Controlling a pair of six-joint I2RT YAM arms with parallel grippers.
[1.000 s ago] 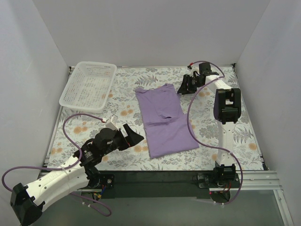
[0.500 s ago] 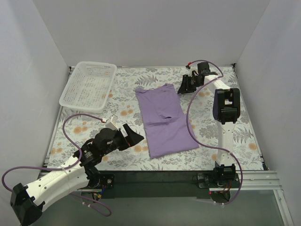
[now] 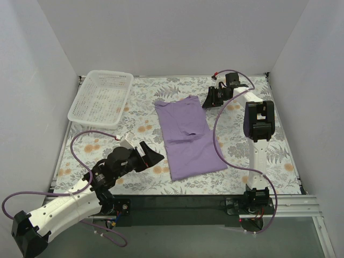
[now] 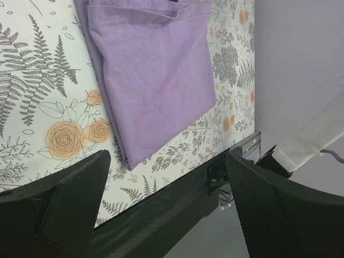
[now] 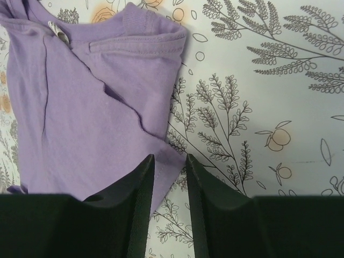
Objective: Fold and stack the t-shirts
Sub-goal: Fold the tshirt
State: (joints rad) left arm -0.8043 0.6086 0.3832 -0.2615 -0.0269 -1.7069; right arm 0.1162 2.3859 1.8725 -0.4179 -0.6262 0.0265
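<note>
Top view: folded lavender t-shirt (image 3: pixel 188 137) at frame centre on the floral tabletop (image 3: pixel 134 115).
Left tool (image 3: pixel 152 157) sits lower left, right tool (image 3: pixel 209 99) at the shirt's upper right corner. Left wrist view: left tool wide, empty. Right wrist view: right tool narrow, shirt edge below the gap.

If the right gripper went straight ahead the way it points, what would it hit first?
Probably the lavender t-shirt, its edge just beyond the right gripper, though depth is unclear.

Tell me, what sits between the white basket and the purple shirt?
Nothing but bare flowered tablecloth separates the basket from the t-shirt, as the top view shows.
</note>
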